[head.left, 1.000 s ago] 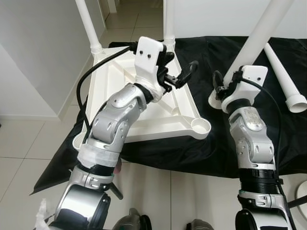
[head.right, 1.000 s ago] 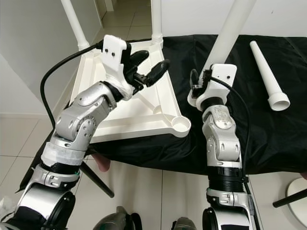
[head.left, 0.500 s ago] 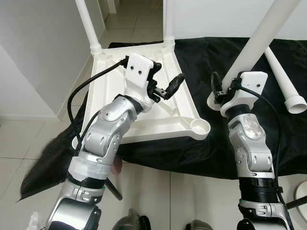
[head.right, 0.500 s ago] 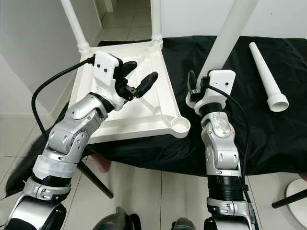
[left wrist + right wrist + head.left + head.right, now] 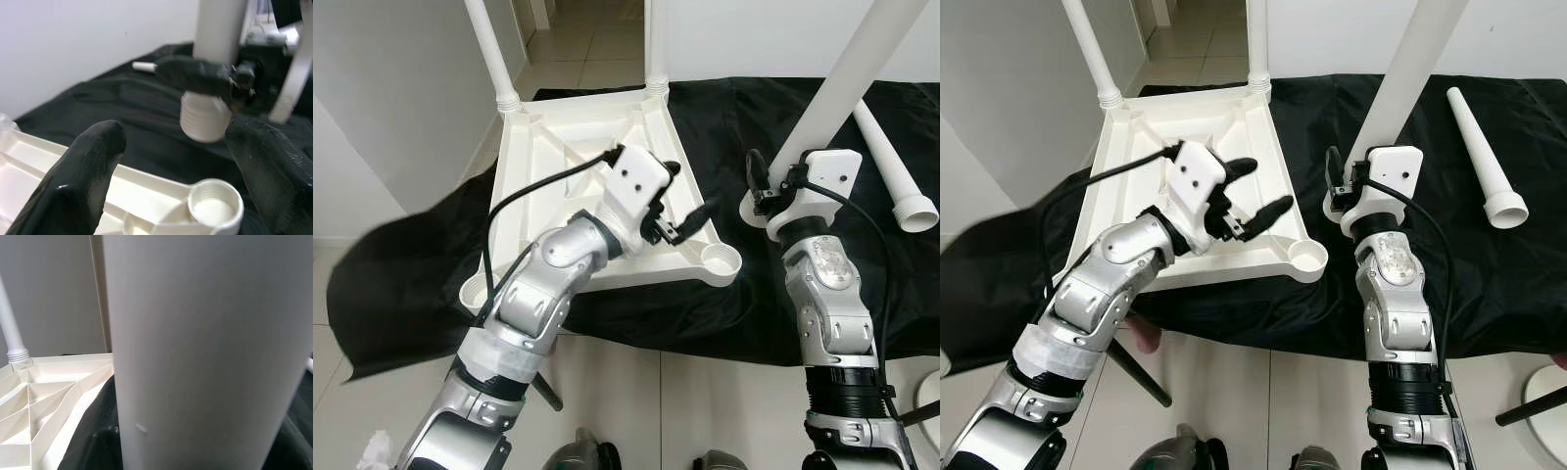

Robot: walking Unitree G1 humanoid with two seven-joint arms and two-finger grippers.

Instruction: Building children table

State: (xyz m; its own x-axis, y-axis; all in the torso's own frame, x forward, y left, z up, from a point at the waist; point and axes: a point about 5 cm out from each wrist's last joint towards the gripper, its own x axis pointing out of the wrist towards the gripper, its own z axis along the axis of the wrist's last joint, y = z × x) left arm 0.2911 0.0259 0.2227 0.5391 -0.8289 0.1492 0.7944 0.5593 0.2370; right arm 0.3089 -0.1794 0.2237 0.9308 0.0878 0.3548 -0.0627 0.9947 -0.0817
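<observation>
Presently, a white plastic tabletop [image 5: 563, 166] lies upside down on a black cloth [image 5: 754, 304], ribbed underside up.

- Fitted legs: two white legs stand upright in the far corner sockets, one [image 5: 487, 44] on the robot's left, one [image 5: 655, 44] further right.
- Empty socket [image 5: 721, 260]: round, at the near right corner of the tabletop.
- Left gripper [image 5: 1253, 196]: over the tabletop just beside the empty socket, fingers [image 5: 80, 176] spread wide, holding nothing.
- Right gripper [image 5: 767, 186]: clamped on the lower end of a third white leg [image 5: 847, 73], which leans up and away to the right; its threaded end [image 5: 205, 115] hangs over the cloth, near the empty socket but apart from it.
- Loose leg [image 5: 1481, 147]: lies flat on the cloth at far right, wide end toward the robot.
- Floor [image 5: 401, 284]: pale tiles around the cloth.
</observation>
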